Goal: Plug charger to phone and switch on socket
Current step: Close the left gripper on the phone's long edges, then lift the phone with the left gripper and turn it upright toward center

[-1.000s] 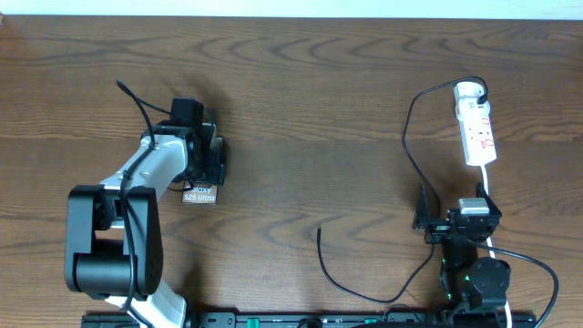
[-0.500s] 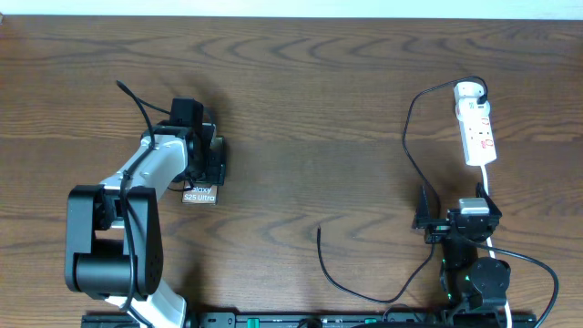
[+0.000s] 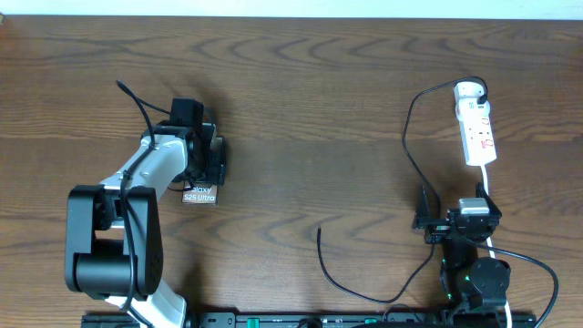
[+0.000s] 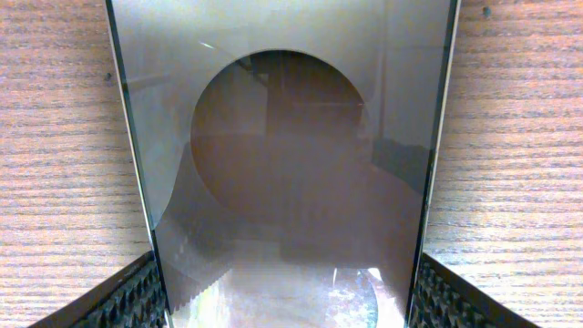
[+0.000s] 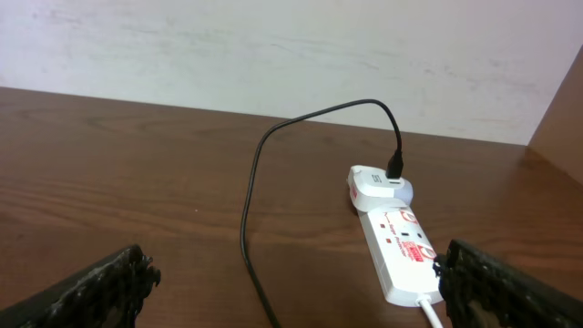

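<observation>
Overhead, we see the phone [image 3: 199, 193] lying flat on the table [image 3: 301, 91] at the left. Its long side runs from 12 to 6 o'clock, and its white lettered end sticks out at 6 from under the left gripper [image 3: 202, 159]. The left wrist view shows the 2 pads [image 4: 137, 296] right against both long sides of the phone, so we think this gripper is clamped on the phone.

The right gripper [image 5: 296, 273] is spread wide with nothing in it. The socket [image 3: 476, 123] lies at 12 o'clock from it, and its long side runs from 12 to 6.

The charger [image 3: 406, 137] is plugged in at the far end of the socket. It loops down past the right arm and ends at its plug tip [image 3: 319, 231]. The tip lies loose on the table, well apart from the phone, at about 4 o'clock from it and at 9 o'clock from the right gripper. Both arms are about as near, but only the right one is free. We think it should fetch the tip next.
</observation>
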You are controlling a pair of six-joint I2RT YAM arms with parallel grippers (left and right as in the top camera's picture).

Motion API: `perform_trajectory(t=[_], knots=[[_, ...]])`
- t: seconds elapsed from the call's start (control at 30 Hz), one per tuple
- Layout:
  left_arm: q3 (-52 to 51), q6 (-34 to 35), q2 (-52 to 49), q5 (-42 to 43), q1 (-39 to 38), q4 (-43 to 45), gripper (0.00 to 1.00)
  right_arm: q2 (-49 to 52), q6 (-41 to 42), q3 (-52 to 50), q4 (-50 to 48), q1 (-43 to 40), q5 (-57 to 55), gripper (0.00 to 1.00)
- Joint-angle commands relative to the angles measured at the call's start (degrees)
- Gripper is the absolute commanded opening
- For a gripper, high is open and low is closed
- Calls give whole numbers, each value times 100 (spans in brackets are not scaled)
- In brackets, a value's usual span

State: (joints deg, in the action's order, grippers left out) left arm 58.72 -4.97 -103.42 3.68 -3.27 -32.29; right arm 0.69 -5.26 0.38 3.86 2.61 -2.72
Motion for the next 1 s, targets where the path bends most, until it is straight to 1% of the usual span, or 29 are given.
perform_trajectory(t=[0.0, 0.53, 0.77, 0.87, 0.9, 0.97], knots=[[-118, -57, -107, -9, 2, -9, 7, -26, -59, -7, 24, 48, 7, 99], [-46, -57, -81, -9, 2, 0, 7, -26, -59, -7, 24, 48, 7, 99], [229, -9, 96, 46, 2, -260, 7, -26, -59, -7, 24, 48, 7, 99], [369, 13, 254, 304, 2, -369, 7, -26, -59, -7, 24, 48, 7, 99], [431, 44, 369, 511, 2, -389, 7, -26, -59, -7, 24, 48, 7, 99], [518, 282, 614, 807, 2, -385, 7, -26, -59, -7, 24, 48, 7, 99]])
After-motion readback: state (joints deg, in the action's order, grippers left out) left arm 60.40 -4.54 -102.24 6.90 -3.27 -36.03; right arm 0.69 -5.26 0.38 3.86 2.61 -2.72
